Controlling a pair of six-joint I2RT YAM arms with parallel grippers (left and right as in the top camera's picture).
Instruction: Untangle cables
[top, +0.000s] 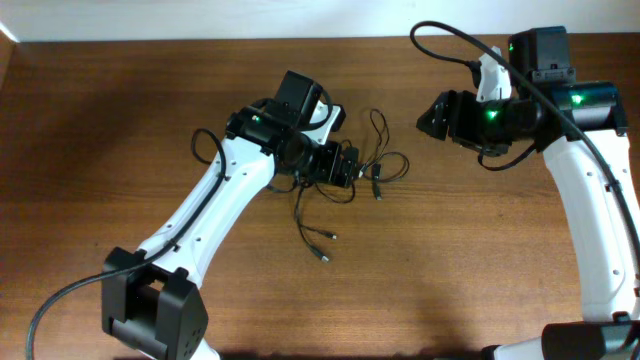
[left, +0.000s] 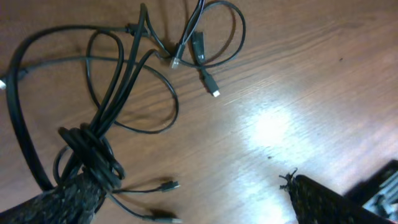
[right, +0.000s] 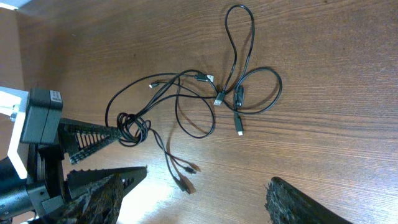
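- Left wrist view: the left hand (left: 193, 186) is released, its fingers wide apart, and a tight knot (left: 87, 149) of the cables (left: 124, 74) rests against one finger (left: 65, 199). Closing here would likely clamp several strands together and cinch the knot instead of loosening it.
- Right wrist view: the right hand (right: 208, 186) is also released and grasps nothing, hovering near the pile. With no cord pinned, a pull by the left hand could drag the whole bundle across the table (top: 120, 120) rather than separate it.
- Connector plugs (right: 219, 98) lie among the loose loops, so they may snag if drawn through.
- Cables sit mid-table under the left hand, and a right arm reaching in risks bumping it.
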